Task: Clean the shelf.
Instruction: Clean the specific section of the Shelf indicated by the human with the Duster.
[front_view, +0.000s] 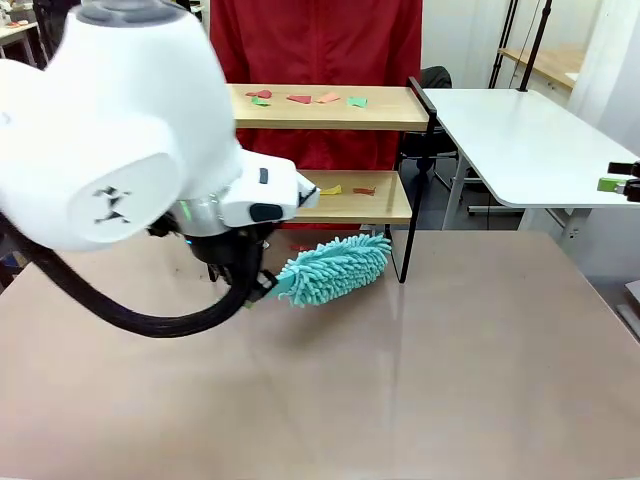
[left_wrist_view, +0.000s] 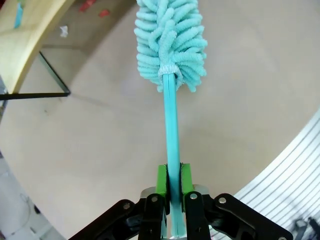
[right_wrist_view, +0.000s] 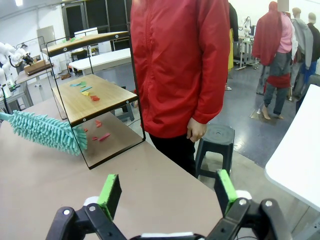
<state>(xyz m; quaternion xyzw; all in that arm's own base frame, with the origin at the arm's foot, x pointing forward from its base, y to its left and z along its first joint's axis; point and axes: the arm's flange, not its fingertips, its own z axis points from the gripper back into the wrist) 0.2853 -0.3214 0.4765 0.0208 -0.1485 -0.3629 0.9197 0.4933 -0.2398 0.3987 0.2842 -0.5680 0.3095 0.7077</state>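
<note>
A: Where is the shelf (front_view: 392, 110) on your feed?

B: At the far side of the worktop (front_view: 450, 360), left of centre in my front view. A person (right_wrist_view: 180, 65) in a red jacket stands right behind it.

A: What is on it?

B: I see small coloured scraps (front_view: 300, 98) on the top board, a few on the lower board, and some red ones on the worktop beneath it.

A: And the left end effector (left_wrist_view: 173, 177)?

B: Its green pads are clamped on the thin teal handle of a duster (left_wrist_view: 171, 40). The fluffy head points away from the wrist, toward the shelf.

A: How close is the head?

B: It is low, just in front of the lower tier, beside the black right-hand post. I cannot tell whether it touches the worktop or the frame.

A: And the right end effector (right_wrist_view: 169, 190)?

B: Spread wide, nothing between its pads. It faces the person and a dark stool (right_wrist_view: 215, 137), well apart from the shelf.
</note>
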